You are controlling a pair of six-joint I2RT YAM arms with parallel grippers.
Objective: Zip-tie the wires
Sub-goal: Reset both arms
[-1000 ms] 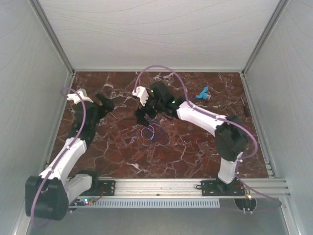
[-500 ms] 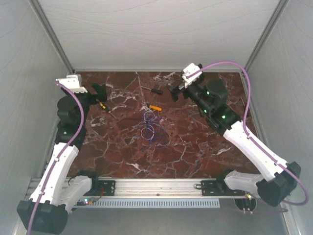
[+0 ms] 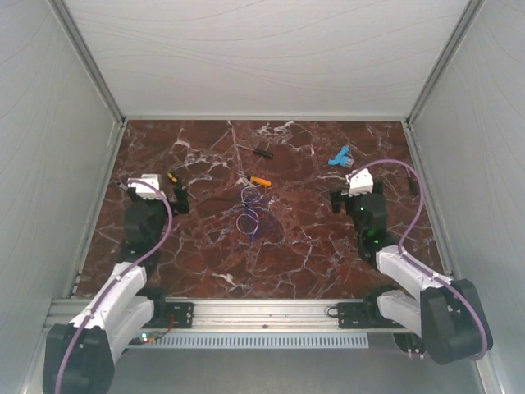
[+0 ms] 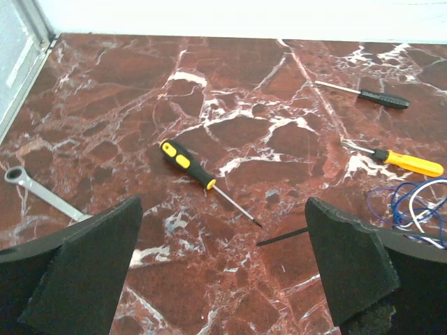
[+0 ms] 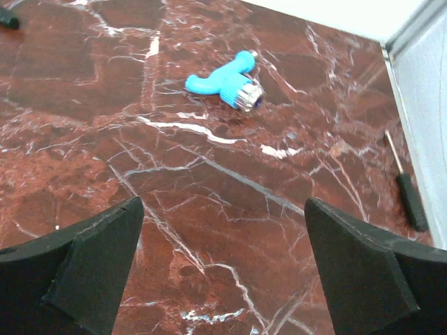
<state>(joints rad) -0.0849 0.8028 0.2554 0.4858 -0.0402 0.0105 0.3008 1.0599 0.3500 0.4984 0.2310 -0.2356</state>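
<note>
Red-brown marbled surface [image 3: 312, 246] carries all items. The wires [image 3: 253, 215] lie loose near its middle, between the two arms and apart from both.

Finding 1: the left fingers [image 4: 84, 272] are spread wide and hold nothing. The right fingers [image 5: 91, 258] are likewise spread wide and empty.

Finding 2: the bundle forms thin blue-purple loops. Seen from above, its long axis runs roughly from the near edge toward the far wall.

Finding 3: in the left wrist view the wires [image 4: 412, 209] sit ahead and to the right of the fingers, partly cut off by the right-hand pad. The right wrist view does not show them; it faces a blue T-shaped tool [image 5: 223, 82].

Finding 4: from above, the left arm appears marginally nearer, and only its camera has the bundle in sight. I judge it better placed for the first reach.

Note: an orange-handled screwdriver [image 4: 412, 162] lies just beyond the wires. A thin black strip [image 4: 281, 237] lies between the fingers and the bundle; whether it is the zip tie cannot be confirmed.
</note>
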